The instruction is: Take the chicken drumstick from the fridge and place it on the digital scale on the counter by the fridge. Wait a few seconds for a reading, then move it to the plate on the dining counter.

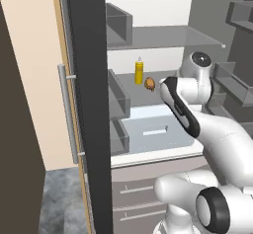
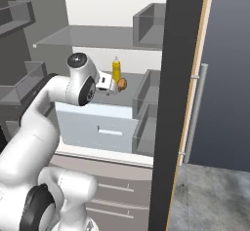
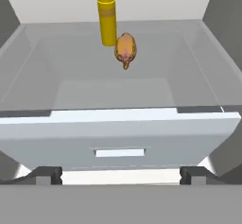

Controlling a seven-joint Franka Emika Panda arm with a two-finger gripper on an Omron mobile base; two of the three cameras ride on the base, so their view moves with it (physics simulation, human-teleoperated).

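A: Where's the chicken drumstick (image 3: 125,50) sitting?

B: On a grey shelf (image 3: 113,67) inside the open fridge (image 1: 89,104), near the back wall. In the hand view it's at about 12 o'clock from the finger tips, with the yellow bottle (image 3: 107,19) just beside it at its 11 o'clock. They look close enough to touch, but I can't tell if they do.

A: Why park it back there?

B: My guess is it's simply stored deep on the shelf, above the pale drawer (image 3: 118,135), so the arm has to reach in over the drawer front to get it.

A: And the arm?

B: In the left base view it rises from the lower right, elbow bent, forearm pushing into the fridge toward 11 o'clock. The right base view shows the wrist level, with the gripper (image 2: 113,85) aimed at the meat and still well short of it.

A: Holding anything?

B: No. The jaws stand wide apart, one tip at each lower corner of the hand view, with nothing between them. The grasp isn't made yet; I'd keep clear of the bottle going in
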